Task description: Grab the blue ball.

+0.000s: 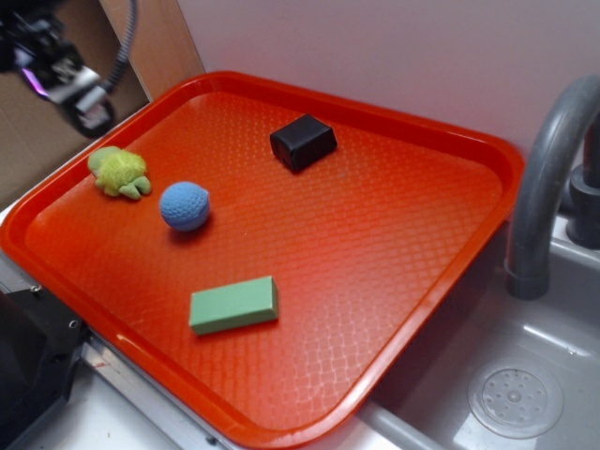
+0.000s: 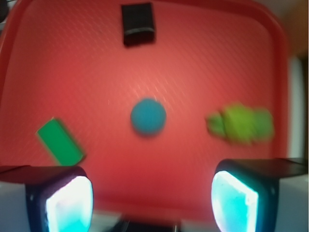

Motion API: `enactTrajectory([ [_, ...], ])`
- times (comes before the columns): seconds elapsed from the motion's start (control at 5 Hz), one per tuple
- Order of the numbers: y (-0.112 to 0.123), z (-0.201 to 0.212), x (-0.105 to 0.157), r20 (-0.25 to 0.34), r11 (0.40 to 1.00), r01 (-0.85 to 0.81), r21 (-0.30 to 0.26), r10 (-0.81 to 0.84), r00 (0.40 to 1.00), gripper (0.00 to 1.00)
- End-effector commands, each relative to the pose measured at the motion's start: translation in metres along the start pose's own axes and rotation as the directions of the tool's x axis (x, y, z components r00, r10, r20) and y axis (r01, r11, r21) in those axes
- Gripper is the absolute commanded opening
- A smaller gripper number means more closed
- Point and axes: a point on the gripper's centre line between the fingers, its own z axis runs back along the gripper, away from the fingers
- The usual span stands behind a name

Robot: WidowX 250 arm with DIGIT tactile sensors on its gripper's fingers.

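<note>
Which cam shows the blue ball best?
Exterior: the small light-blue knitted ball is sharp, its bumpy texture visible, sitting free on the red plastic tray. Wrist view shows it centred but motion-blurred, a plain blue disc.

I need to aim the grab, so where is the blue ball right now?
In the exterior view the blue ball lies on the red tray, left part, right beside the yellow-green plush toy and up from the green block.

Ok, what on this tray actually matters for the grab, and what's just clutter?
Matters:
blue ball
claw, open, above the tray's edge

Clutter:
yellow-green plush toy
green block
black block
red tray
grey faucet
</note>
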Motion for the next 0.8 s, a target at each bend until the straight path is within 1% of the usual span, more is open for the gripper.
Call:
enactTrajectory([
  [0.0,0.010,-0.073,0.012,0.061,1.000,0.028,-0.011,-0.027,0.998,1.00],
  [0.2,-0.004,-0.092,0.015,0.097,0.998,0.040,-0.052,-0.034,0.995,1.00],
  [0.4,-0.009,-0.090,0.015,0.143,0.996,0.053,-0.074,-0.042,0.989,0.00],
  [0.6,-0.010,-0.092,0.016,0.158,0.993,0.082,-0.083,-0.068,0.985,0.00],
])
